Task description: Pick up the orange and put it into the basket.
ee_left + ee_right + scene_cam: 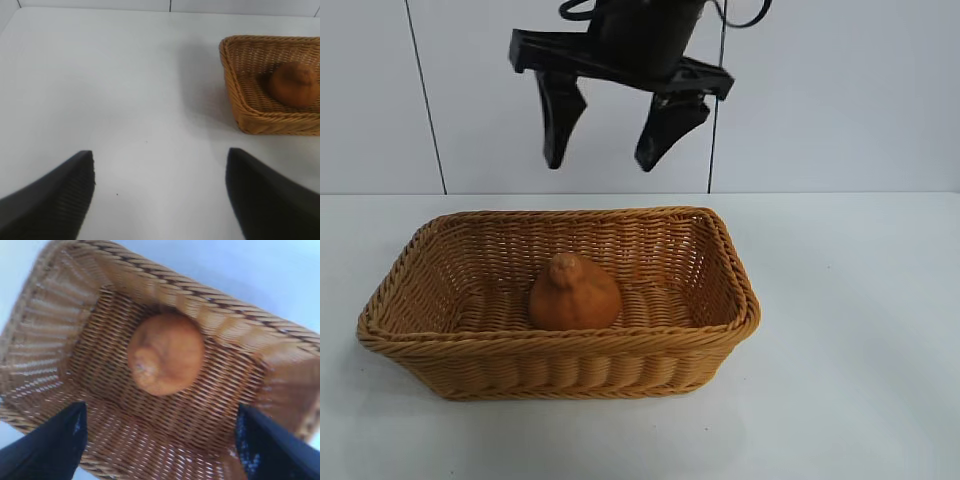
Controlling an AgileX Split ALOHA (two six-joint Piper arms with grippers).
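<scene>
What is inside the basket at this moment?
Only the orange lies inside the basket, on its woven floor, pointed top up. The weave under the fruit is hidden. The open right gripper hangs above, empty.

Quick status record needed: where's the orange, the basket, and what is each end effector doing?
orange: resting on the basket floor, pointed top up, nothing gripping it
basket: upright on the white table
right end effector: open, empty, hanging above the basket; its wrist view looks straight down on the orange
left end effector: open, empty, over bare table off to one side of the basket; not seen in the exterior view
task state: orange appears to be in the basket
</scene>
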